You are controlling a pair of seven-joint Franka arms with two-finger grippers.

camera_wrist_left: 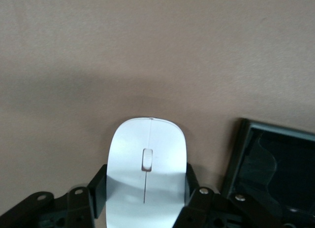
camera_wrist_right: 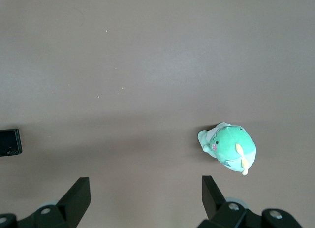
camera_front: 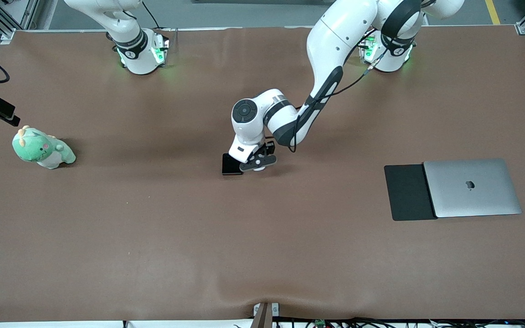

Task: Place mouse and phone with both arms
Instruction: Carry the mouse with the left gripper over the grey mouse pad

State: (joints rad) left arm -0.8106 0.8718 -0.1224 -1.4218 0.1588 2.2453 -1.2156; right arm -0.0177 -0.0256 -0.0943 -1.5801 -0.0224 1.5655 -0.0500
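Even overhead light, soft shadows, slight softness in the wrist views.

The front view is bright and evenly lit; the table [camera_front: 153, 237] shows broad, diffuse shadow bands at about 11 o'clock of centre, and green glow spills from the arm bases at 12 o'clock. The laptop [camera_front: 472, 187] reflects a mild sheen. In the left wrist view the mouse [camera_wrist_left: 146, 171] glares white at its upper half, with a grey shadow falling across its lower part, and the phone [camera_wrist_left: 275, 161] at 4 o'clock mirrors dim shapes. The right wrist view is duller, with a faint shadow band under the plush toy [camera_wrist_right: 229, 148].
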